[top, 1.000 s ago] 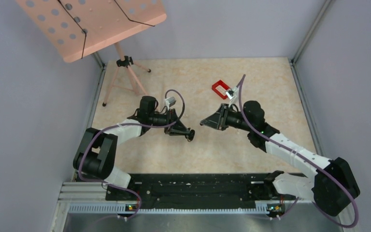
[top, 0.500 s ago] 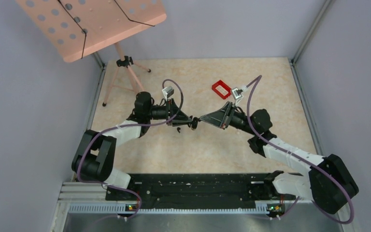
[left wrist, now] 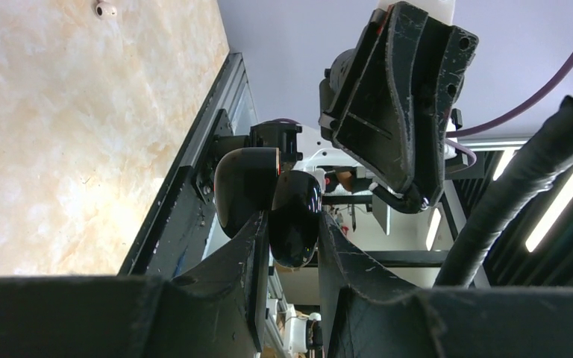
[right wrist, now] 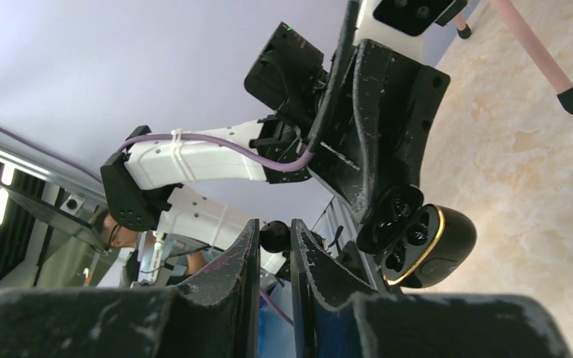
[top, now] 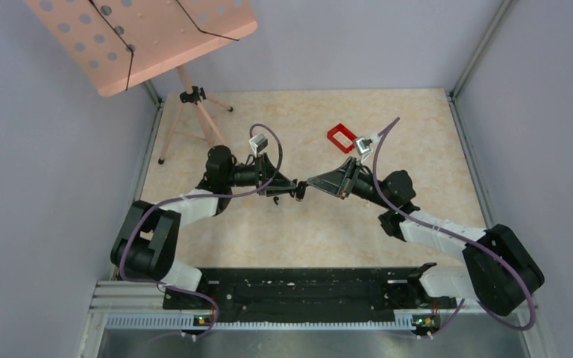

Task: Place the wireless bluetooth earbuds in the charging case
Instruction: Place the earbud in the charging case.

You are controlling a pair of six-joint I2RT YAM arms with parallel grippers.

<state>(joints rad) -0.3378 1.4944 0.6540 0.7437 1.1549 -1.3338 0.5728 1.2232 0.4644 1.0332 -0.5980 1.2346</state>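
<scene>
Left pincer (top: 295,191) and right pincer (top: 312,182) now tip to tip in mid-air, drawn together from slightly apart a second ago: likely lined up for insertion. Just beyond the right one, red tray (top: 344,132), contents unclear. Clamped in the near-shut left, open charging case (right wrist: 425,242), wells dark. Pinched in the near-shut right, dark earbud (right wrist: 274,236). Far beyond the left, pale earbud (left wrist: 104,9), loose.

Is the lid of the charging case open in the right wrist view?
Yes, the charging case is hinged wide open, and its inside faces the camera.
</scene>
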